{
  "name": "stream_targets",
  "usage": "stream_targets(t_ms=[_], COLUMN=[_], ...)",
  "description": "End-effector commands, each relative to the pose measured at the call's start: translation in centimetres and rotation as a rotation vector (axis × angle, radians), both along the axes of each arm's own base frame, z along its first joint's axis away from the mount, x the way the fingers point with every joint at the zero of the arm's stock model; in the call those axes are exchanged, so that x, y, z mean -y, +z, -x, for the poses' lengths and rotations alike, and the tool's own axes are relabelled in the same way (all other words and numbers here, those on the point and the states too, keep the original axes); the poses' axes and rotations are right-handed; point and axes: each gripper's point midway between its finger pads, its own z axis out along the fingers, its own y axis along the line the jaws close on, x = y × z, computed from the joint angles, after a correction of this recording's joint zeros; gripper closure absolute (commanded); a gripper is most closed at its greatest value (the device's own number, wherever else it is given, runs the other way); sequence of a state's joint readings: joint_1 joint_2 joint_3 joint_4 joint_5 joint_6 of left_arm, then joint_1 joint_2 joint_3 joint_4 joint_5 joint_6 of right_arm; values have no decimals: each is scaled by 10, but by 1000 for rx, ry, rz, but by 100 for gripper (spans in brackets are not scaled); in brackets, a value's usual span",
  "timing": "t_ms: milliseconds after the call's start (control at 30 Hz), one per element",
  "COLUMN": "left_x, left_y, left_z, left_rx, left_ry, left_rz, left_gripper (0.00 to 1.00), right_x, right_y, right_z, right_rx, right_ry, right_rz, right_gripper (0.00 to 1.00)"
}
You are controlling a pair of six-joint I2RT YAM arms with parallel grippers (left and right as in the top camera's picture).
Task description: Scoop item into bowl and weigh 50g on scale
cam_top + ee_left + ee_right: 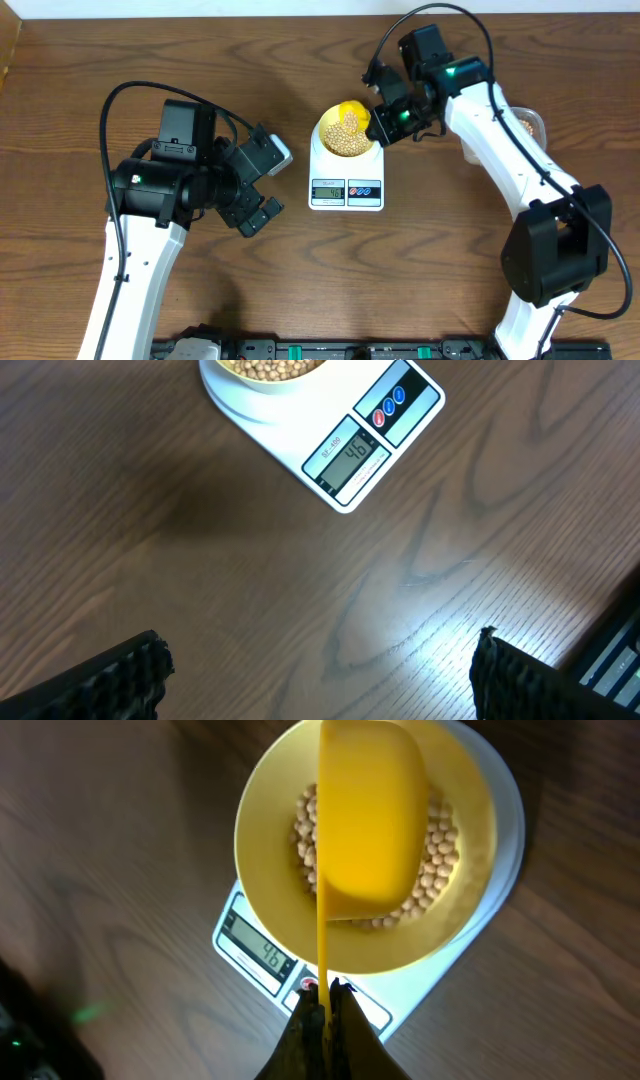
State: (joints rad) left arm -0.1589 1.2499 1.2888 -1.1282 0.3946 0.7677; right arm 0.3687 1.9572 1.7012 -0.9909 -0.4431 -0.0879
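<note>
Right pincer (327, 1010) clenched on scoop (368, 820) handle at bowl's (262, 830) 3 o'clock; left pincer (320, 680) released. Beans (440, 850) loose, light, roll easily; scoop apparently tilted, so meter gently.

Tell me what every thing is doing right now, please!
beans: piled in the bowl.
bowl: sitting on the scale, partly filled.
scale: switched on, display reads 46.
scoop: gripped by its handle, over the bowl.
right tool: shut on the scoop.
left tool: open, holding nothing.
tub: partly hidden.
</note>
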Motion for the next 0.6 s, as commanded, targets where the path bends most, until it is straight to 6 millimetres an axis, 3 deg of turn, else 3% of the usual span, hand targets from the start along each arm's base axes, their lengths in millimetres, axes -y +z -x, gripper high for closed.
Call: stream_targets(t_ms=[0, 567], left_x=[1, 1], left_y=[-2, -2], left_z=[3, 3], left_rx=[-7, -7], left_ry=[-18, -18], left_rz=[8, 7], left_gripper=[2, 2], right_x=[-6, -1], right_y=[14, 11], right_z=[-3, -3], right_rx=[45, 53], right_ry=[7, 13], right_rz=[-9, 24], right_gripper=[99, 99])
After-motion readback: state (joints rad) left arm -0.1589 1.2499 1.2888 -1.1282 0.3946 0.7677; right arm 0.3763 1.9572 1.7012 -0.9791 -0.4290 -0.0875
